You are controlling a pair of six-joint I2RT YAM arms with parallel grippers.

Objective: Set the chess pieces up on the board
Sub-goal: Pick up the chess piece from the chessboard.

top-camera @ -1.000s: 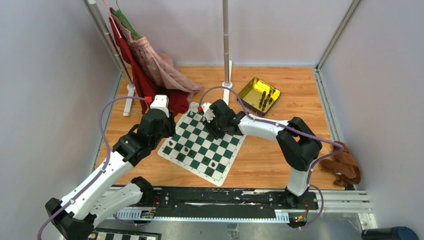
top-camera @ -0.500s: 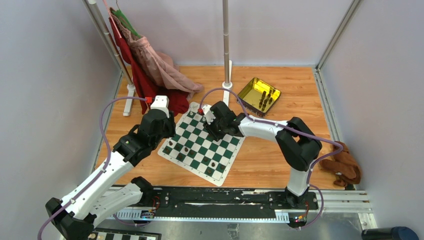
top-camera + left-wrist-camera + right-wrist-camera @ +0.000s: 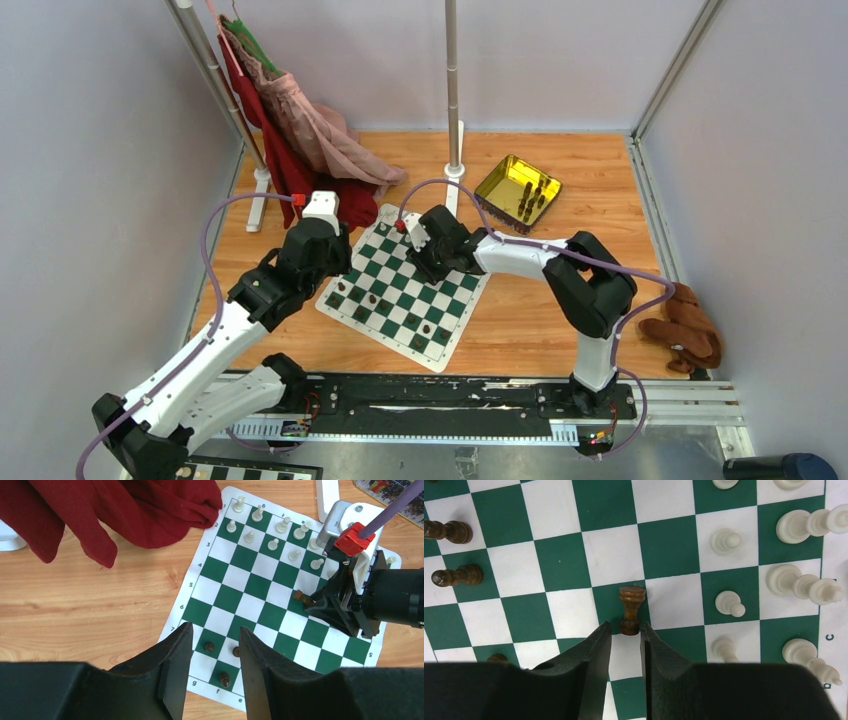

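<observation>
A dark brown piece [image 3: 631,607] is found near the middle of the board [image 3: 245,557], its head set between the tips of the right gripper [image 3: 625,630]. The fingers are drawn narrow about that head, but whether it is actually pinched cannot be told, since a sliver of gap is seen on 1 side. The piece appears tilted or lying rather than upright; which of the 2 is not clear.

The left gripper [image 3: 212,630] hangs over the near-left edge of the board, its fingers parted with nothing between them.

The piece is judged to be light, rigid and smooth-turned, so it is likely to roll or topple easily. It would best be taken at the narrow stem just under the head, so that it can be stood upright.

White pieces [image 3: 272,544] are ranked along the far side and a few dark pieces [image 3: 209,646] along the near-left. More dark ones in the yellow tray [image 3: 505,180] are too small to be counted. From the top view both sets of fingertips are hidden under the wrists. The board's far corner is touched by a red cloth [image 3: 125,510].
</observation>
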